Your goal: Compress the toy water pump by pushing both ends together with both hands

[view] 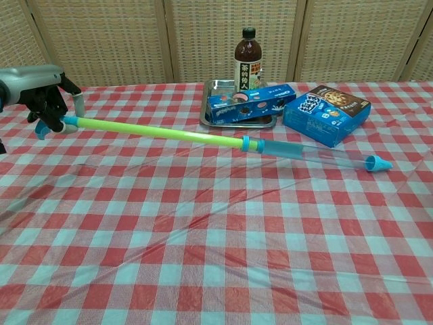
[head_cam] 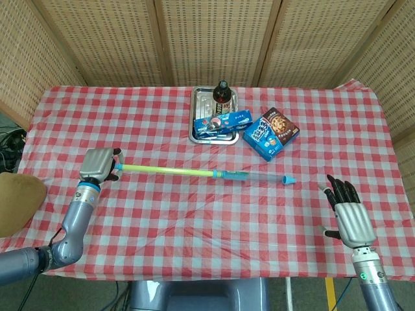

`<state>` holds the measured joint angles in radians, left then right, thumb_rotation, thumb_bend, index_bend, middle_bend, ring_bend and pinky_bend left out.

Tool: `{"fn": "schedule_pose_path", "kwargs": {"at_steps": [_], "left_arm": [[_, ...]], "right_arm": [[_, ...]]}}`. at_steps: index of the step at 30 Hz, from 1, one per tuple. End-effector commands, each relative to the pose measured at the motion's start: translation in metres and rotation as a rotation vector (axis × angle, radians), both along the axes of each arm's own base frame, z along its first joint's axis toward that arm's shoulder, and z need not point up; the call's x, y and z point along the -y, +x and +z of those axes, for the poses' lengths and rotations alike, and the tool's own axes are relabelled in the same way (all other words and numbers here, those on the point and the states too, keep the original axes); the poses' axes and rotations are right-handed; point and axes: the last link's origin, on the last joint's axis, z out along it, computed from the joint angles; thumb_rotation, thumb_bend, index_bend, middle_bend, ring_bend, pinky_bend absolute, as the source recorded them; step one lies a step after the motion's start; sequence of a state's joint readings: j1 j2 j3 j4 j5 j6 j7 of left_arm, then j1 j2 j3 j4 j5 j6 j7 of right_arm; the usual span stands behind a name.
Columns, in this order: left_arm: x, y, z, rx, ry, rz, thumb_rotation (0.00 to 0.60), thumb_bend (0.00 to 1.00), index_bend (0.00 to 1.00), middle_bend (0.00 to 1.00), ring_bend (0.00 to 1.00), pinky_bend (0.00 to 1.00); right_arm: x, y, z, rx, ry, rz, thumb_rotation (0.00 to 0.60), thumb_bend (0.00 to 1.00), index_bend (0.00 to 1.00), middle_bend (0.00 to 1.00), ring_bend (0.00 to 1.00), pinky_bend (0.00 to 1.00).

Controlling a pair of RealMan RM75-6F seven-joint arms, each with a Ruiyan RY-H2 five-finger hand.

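So far we have only half a grip on the job. Our left hand [view: 42, 91] has its fingers [view: 53, 101] curled around the handle end of the toy water pump [head_cam: 201, 173], which stretches across the middle of the checked worktop [head_cam: 214, 220] at full length: the yellow-green rod is fully drawn out of the clear barrel, and the blue tip [view: 376, 163] points toward our right side. From the chest view the held end seems raised, with the pump sloping down to the tip at the cloth, just in front of the cookie box [view: 326, 114]. Our right hand [head_cam: 344, 212] holds nothing, fingers spread, near the worktop's front edge and well apart from the tip. We judge that no compression has begun; the right hand must reach the tip, then both ends get pushed together.
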<state>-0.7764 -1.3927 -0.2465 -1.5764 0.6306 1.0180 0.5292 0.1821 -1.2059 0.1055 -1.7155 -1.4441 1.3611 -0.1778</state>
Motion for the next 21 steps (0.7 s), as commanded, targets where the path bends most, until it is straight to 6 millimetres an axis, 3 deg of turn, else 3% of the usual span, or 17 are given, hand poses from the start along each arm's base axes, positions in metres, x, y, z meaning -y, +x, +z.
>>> {"fn": "schedule_pose_path", "kwargs": {"at_steps": [1,5,12,21], "left_arm": [[-0.003,0.006,0.003,0.006,0.005,-0.018,0.600,0.65,0.89,0.86,0.80,0.69],[-0.005,0.014,0.006,0.021,0.005,-0.039,0.600,0.65,0.89,0.86,0.80,0.69],[-0.002,0.025,0.019,0.036,0.028,-0.077,0.600,0.65,0.89,0.86,0.80,0.69],[0.004,0.029,0.031,0.045,0.046,-0.077,0.600,0.65,0.89,0.86,0.80,0.69]], "right_arm": [[0.011,0.016,0.004,0.009,-0.032,-0.007,0.600,0.08,0.23,0.26,0.25,0.02],[0.017,0.026,0.003,0.012,-0.033,-0.020,0.600,0.10,0.26,0.39,0.41,0.11],[0.026,0.042,-0.001,0.016,-0.017,-0.037,0.600,0.13,0.29,0.46,0.50,0.17],[0.034,0.054,-0.007,0.015,-0.016,-0.035,0.600,0.22,0.38,0.69,0.72,0.27]]}}
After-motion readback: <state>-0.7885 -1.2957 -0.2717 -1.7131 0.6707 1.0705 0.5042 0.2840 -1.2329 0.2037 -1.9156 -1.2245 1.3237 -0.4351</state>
